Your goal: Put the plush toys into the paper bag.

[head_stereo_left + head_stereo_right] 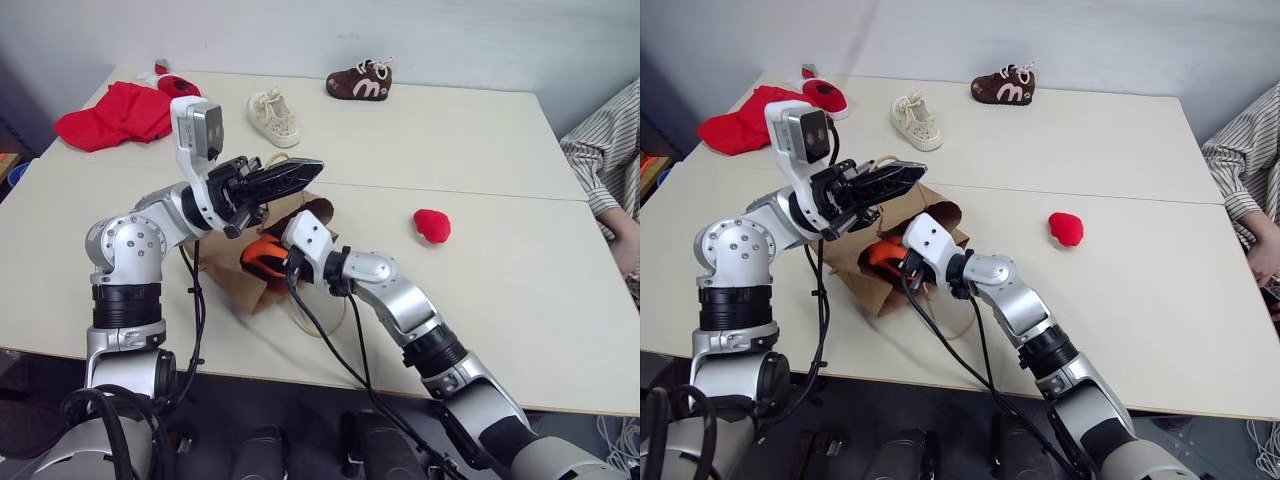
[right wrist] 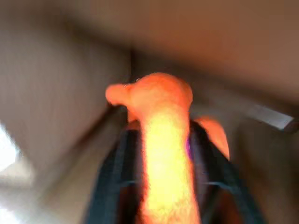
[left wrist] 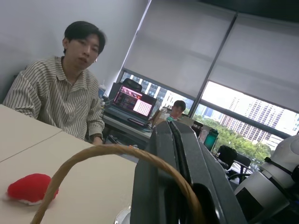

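At the bag's mouth, you are seeing the right gripper [image 1: 902, 262] reaching into the brown paper bag [image 1: 855, 258], which is lying on its side on the white table [image 1: 1120, 290] near the front edge; the orange plush [image 2: 161, 121] is sitting between its two black fingers [image 2: 117, 177], with brown paper walls all around it, and the fingers are lying along both sides of the toy; you cannot tell whether they are pressing it. Above the bag, your left gripper [image 1: 300, 172] is pinching a tan cord handle [image 3: 93, 154] with its fingers fully together, lifting the loop clear of the table. The red plush [image 1: 432, 225] is lying alone on the table, well apart from the bag toward your right. Along the far edge you are looking at a red cloth [image 1: 110, 115], a cream shoe [image 1: 273, 116] and a brown shoe [image 1: 360, 82]; a person in a striped shirt [image 1: 600, 150] is sitting at the right side.
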Robot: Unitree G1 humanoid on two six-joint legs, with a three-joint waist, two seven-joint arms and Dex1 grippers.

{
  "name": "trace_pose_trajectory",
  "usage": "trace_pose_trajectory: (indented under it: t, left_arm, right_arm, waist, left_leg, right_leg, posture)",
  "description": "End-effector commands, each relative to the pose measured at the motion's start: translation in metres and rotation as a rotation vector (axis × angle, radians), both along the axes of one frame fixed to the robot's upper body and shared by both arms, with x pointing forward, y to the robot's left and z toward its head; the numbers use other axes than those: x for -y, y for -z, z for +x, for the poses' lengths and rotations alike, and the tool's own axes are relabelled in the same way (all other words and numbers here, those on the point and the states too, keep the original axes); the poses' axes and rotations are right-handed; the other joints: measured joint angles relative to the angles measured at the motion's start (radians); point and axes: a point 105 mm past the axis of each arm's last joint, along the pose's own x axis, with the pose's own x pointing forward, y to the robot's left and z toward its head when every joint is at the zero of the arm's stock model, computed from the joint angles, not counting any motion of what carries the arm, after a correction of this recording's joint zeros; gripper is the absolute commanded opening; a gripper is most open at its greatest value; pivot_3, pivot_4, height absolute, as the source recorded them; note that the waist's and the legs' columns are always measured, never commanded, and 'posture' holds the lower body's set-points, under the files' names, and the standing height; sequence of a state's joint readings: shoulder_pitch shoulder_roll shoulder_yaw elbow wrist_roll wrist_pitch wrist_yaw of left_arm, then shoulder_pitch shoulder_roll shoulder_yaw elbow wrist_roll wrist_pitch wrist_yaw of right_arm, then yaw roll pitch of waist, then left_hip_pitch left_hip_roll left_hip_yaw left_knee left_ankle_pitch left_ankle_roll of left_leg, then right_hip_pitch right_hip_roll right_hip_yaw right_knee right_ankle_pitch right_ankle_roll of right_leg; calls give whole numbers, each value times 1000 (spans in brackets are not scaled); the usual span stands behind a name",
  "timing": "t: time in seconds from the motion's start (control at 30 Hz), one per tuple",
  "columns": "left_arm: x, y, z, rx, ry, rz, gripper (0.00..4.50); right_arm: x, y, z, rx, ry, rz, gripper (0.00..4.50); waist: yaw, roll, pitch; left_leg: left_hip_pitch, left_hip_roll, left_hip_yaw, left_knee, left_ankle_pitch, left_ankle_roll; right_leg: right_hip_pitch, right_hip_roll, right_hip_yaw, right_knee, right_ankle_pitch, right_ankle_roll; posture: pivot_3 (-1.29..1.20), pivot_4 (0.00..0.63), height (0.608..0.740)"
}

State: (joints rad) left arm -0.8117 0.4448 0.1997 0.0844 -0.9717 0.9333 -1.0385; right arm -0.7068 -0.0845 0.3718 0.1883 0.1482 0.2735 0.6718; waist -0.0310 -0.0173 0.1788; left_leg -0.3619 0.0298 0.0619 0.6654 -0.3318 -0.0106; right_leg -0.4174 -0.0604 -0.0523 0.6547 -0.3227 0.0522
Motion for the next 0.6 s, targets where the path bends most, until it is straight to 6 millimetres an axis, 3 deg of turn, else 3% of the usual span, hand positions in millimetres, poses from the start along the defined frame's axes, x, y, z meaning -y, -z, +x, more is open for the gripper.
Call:
trace_pose_trajectory:
  t: [0.03,0.23,0.43,0.6]
  left_arm:
    - [-4,-10,-6,63,-12,-30,0]
    - [-12,-14,-3,65,-52,-52,0]
    - [-14,-17,-3,68,-67,-75,0]
    - [-15,-16,-6,81,-73,-65,0]
  right_arm:
    - [1,-23,-16,6,-87,75,2517]
    - [38,-35,-48,-48,-256,108,4483]
    - [85,-42,-67,-68,-272,172,4483]
    - [168,-16,-79,-94,-3,141,4483]
  waist:
    - [0,0,0]
    - [5,0,0]
    - [6,0,0]
    - [23,0,0]
  left_leg:
    - [0,0,0,0,0,0]
    - [-3,0,-2,1,0,0]
    - [-5,0,-3,1,0,1]
    - [-5,0,-4,0,-1,1]
  right_leg:
    - [0,0,0,0,0,0]
    - [-1,0,-1,-1,0,0]
    - [-1,-1,-3,-1,0,1]
    - [-1,0,-3,-4,0,1]
  posture:
    - [0,150,740]
    - [0,150,740]
    - [0,150,740]
    - [0,150,740]
